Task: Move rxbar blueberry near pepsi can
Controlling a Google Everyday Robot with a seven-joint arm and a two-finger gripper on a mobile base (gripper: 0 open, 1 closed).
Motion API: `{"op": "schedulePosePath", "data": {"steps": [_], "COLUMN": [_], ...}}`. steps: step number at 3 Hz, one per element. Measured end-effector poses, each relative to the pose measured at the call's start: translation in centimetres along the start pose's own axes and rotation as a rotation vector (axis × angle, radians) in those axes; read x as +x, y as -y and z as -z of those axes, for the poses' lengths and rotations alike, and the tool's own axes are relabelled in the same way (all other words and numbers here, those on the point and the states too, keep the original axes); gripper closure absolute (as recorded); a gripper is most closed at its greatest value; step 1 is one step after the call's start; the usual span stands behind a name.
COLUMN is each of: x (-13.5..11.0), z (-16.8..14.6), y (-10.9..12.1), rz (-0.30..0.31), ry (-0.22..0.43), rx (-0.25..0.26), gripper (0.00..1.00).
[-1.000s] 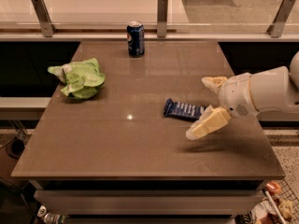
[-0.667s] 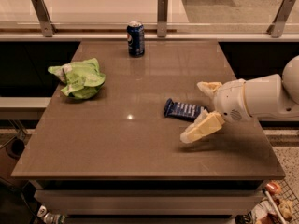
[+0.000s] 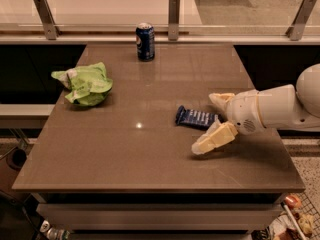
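The rxbar blueberry (image 3: 195, 117) is a flat dark blue bar with white lettering, lying on the brown table (image 3: 150, 159) right of centre. My gripper (image 3: 211, 123) comes in from the right on a white arm. It is open, with one cream finger behind the bar's right end and the other in front of it, so the right end lies between them. The pepsi can (image 3: 145, 41) stands upright at the table's far edge, well away from the bar.
A crumpled light green chip bag (image 3: 85, 83) lies at the table's left. A glass rail with metal posts (image 3: 173, 10) runs behind the far edge. The table's front edge and a lower shelf are below.
The gripper has come down a little toward the table, closing in around the bar's right end. The bar, can and bag have not moved.
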State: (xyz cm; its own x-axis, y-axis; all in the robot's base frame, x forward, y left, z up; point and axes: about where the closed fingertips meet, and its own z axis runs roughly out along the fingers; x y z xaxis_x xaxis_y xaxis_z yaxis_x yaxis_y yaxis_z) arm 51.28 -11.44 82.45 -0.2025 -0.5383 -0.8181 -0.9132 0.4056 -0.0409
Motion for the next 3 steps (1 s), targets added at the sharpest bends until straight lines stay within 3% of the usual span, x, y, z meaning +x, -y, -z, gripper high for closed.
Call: {"op": "schedulePosePath", "data": {"steps": [1,3], "x": [0.3,0.4], "z": [-0.5,-1.9], "y": [0.5,0.7], "rz": [-0.016,-0.026], "ry": [-0.005,0.003], "rx": [-0.023,-0.032], "gripper": [0.00,0.40]}}
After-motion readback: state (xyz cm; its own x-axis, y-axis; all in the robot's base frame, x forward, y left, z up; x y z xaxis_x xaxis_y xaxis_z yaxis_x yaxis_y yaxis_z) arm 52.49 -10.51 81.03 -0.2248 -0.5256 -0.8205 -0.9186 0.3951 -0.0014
